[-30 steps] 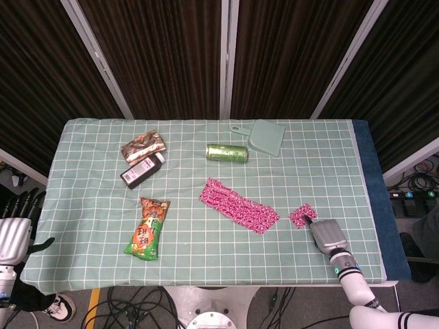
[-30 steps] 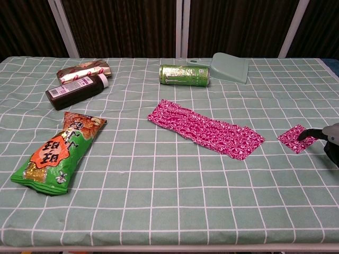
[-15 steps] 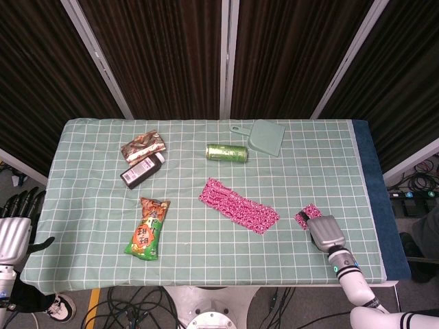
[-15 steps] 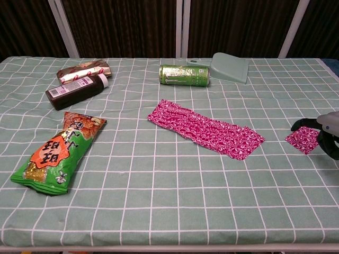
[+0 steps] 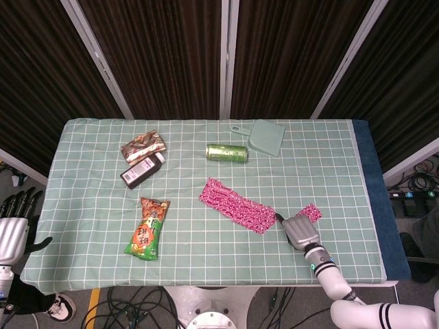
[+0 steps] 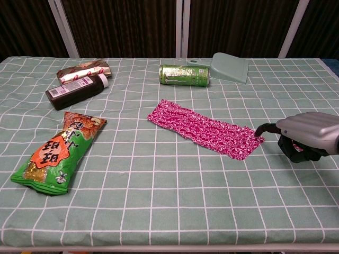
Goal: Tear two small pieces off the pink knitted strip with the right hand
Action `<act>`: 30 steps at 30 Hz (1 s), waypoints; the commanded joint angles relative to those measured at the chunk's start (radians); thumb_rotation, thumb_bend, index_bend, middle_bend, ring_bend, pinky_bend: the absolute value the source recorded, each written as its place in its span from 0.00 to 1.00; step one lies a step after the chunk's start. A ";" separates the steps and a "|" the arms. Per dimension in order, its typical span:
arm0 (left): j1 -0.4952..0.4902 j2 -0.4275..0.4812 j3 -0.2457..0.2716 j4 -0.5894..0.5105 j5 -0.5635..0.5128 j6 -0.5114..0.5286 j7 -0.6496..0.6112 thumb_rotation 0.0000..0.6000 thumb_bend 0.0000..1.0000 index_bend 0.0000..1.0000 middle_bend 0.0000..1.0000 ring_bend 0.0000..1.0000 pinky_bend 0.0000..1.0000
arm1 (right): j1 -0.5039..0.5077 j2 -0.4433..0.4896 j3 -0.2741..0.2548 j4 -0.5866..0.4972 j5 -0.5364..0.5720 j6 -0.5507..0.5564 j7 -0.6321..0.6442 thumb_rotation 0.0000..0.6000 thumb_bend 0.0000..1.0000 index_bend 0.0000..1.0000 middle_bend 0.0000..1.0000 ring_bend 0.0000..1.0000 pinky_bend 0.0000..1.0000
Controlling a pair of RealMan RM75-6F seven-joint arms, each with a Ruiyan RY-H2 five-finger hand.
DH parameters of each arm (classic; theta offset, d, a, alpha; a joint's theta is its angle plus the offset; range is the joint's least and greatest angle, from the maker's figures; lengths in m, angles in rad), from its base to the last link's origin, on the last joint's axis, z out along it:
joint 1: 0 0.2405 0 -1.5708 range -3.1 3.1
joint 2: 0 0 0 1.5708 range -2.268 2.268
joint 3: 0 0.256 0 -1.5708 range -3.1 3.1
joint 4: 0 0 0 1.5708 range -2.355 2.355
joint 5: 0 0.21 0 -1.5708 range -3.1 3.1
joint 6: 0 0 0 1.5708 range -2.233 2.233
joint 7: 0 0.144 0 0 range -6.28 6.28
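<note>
Right hand (image 6: 304, 138) empty, fingertip at strip (image 6: 204, 128) end. Strip looks soft, light, stretchy. Pinch the near corner; cloth (image 5: 89, 205) may drag.

Nothing readable but the snack bag's large Chinese characters (other print too blurred).

1. Even, bright overhead light; the green checked tablecloth (image 5: 206, 233) shows only faint shadows.
2. Both views are sharp (the dark curtains (image 5: 158, 55) stay nearly featureless).
3. Mild glare on the green metal can (image 6: 184, 74).
</note>
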 commanded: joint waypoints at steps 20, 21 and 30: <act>0.000 0.001 -0.003 0.016 0.000 0.001 -0.024 1.00 0.09 0.06 0.00 0.00 0.09 | 0.052 -0.034 -0.032 -0.031 0.059 0.028 -0.069 1.00 1.00 0.14 0.93 0.89 0.79; -0.001 0.004 -0.004 0.012 0.000 0.002 -0.023 1.00 0.09 0.06 0.00 0.00 0.09 | 0.050 -0.031 -0.040 -0.041 0.052 0.035 -0.072 1.00 1.00 0.14 0.93 0.89 0.79; 0.000 0.012 -0.007 -0.010 -0.003 0.005 -0.007 1.00 0.09 0.06 0.00 0.00 0.09 | 0.024 -0.010 -0.089 -0.105 -0.009 0.084 -0.080 1.00 1.00 0.14 0.93 0.89 0.79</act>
